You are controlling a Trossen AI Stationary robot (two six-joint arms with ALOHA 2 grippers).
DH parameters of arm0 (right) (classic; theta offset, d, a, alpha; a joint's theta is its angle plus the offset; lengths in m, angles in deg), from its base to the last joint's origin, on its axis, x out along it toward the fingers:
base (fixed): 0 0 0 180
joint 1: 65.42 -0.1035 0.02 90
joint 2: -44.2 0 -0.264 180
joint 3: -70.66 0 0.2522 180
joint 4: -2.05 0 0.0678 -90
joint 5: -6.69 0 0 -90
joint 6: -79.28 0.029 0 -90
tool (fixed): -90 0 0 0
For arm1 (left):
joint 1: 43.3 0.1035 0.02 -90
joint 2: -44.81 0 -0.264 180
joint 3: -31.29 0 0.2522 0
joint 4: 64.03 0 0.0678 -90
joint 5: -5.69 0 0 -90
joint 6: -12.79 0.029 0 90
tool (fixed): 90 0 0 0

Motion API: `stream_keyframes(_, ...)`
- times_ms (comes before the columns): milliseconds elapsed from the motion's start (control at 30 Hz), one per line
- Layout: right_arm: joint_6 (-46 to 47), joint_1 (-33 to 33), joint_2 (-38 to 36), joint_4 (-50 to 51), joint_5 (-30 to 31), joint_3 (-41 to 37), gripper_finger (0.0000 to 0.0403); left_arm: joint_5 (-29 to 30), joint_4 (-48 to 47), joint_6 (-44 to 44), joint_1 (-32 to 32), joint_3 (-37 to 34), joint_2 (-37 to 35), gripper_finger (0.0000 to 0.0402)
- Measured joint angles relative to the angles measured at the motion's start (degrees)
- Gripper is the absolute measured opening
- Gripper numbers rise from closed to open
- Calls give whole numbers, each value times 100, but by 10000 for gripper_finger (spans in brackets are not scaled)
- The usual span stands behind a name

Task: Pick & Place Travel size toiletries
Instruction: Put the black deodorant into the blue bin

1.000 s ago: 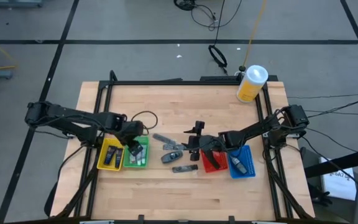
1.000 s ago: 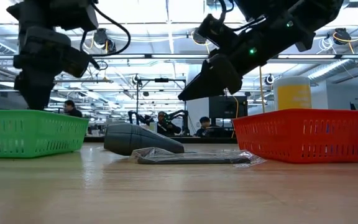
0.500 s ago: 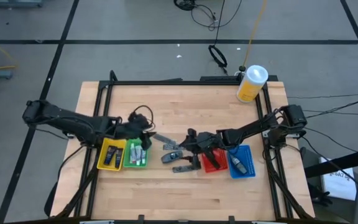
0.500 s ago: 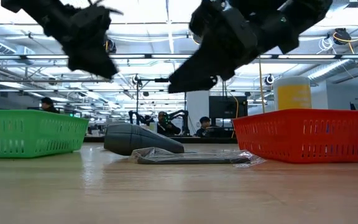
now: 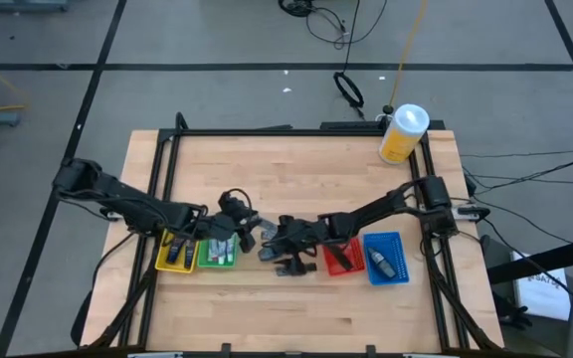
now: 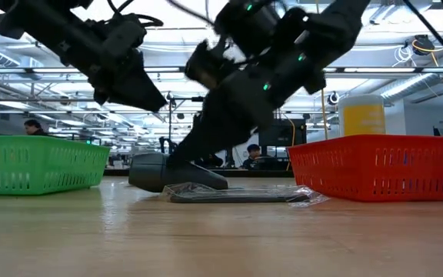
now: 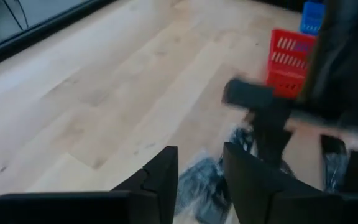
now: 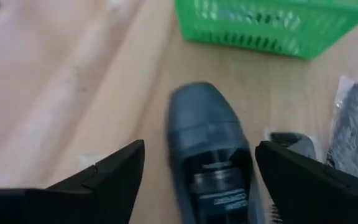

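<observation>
moved: both grippers now over centre toiletries | right gripper wide apart astride grey tube | left gripper narrowly apart | packets blurred

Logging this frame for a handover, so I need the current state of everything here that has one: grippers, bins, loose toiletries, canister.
left gripper: open, empty, above loose packets
right gripper: open wide, straddling the grey tube
grey tube: lying on the table, not gripped
clear packet: flat on the table
green bin: holds items
yellow bin: holds items
blue bin: holds one item
yellow canister: upright, lid on
</observation>
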Motion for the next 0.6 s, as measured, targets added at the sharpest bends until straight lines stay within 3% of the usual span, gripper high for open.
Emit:
stream_keyframes(200,-137,89,344,-46,17,100,272,138,197,53,15,4,170,116)
stream_keyframes(400,-311,89,353,-9,17,89,197,163,216,127,17,4,168,119)
stream_keyframes(600,-48,87,-369,820,139,90,197,186,53,154,17,4,168,116)
